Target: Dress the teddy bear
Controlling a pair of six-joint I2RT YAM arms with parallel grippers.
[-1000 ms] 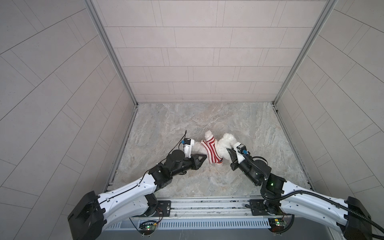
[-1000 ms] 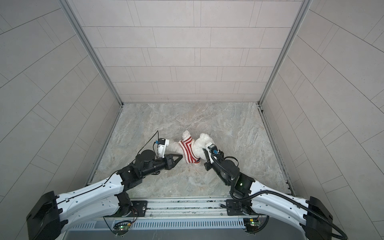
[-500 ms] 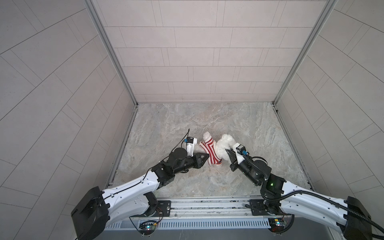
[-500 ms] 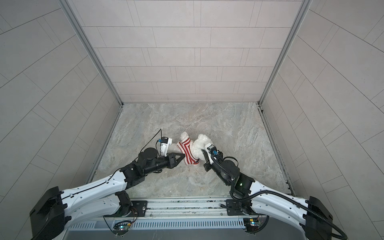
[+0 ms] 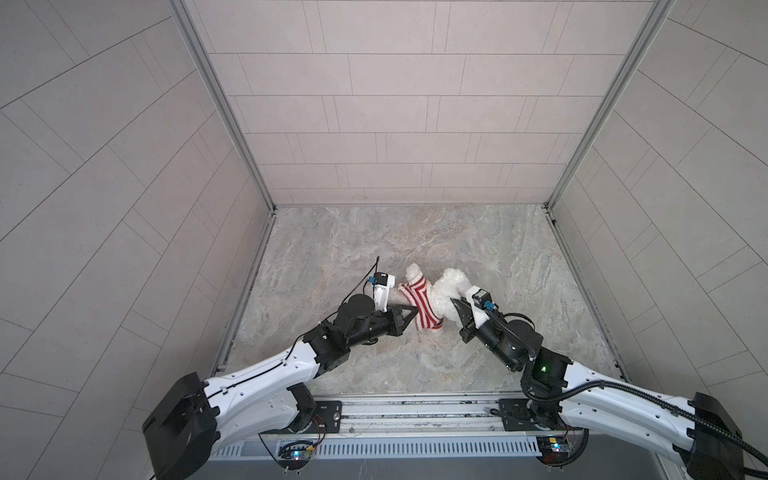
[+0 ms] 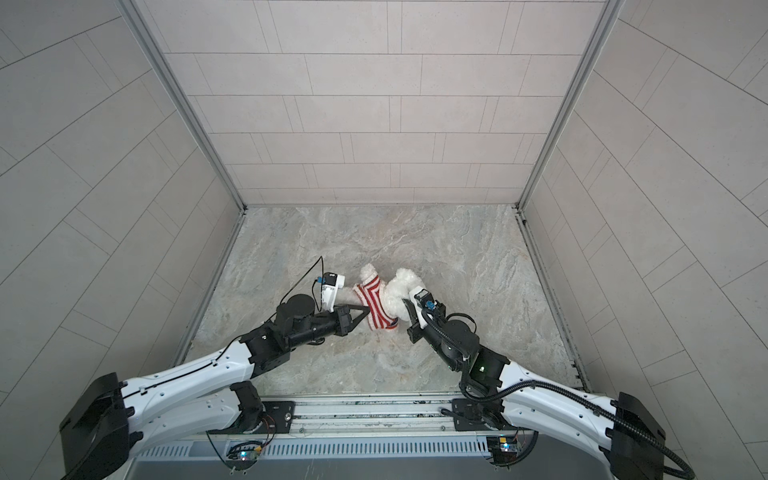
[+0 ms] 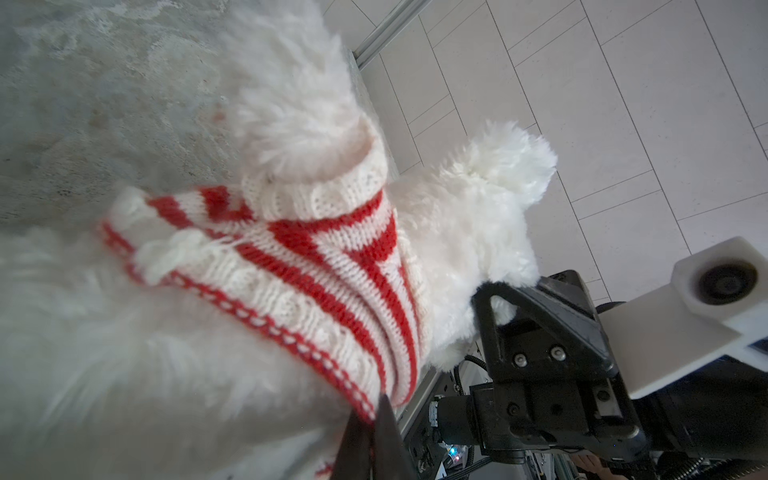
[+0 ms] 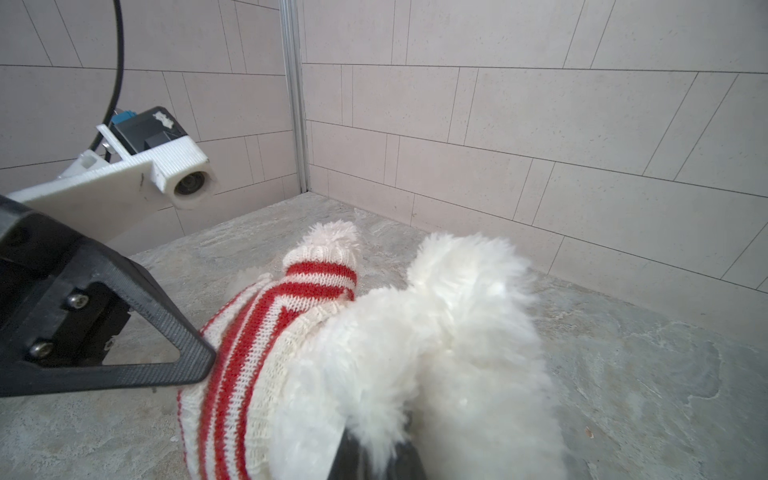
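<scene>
Down on the marbled, stone-look surface (image 5: 374, 241), the teddy bear (image 5: 451, 286) lies between the two arms, near the middle and towards the front rail. It's a shaggy ball of long white plush fur. Around its body sits the sweater (image 5: 422, 303), a chunky knit in red and cream stripes with a cable pattern and a thin red-stitched hem.

The left gripper (image 5: 413, 312) comes in from the side, its black triangular fingers pressed together. In the left wrist view they pinch the sweater's hem right at its edge, with loose fur spilling out just below it. One sleeve sticks up, ending in a ribbed cream cuff (image 7: 316, 195), and a round fluffy paw (image 7: 299, 124) pokes out of it.

On the other side, the right gripper (image 5: 455, 305) is clamped on the bear's bare, fluffy end beyond the sweater's ribbed collar. In the right wrist view, white fur bulges out between its dark fingers. Which part of the bear that is, I can't tell; the fur hides it.

Pale tiled walls box in the surface on three sides.
</scene>
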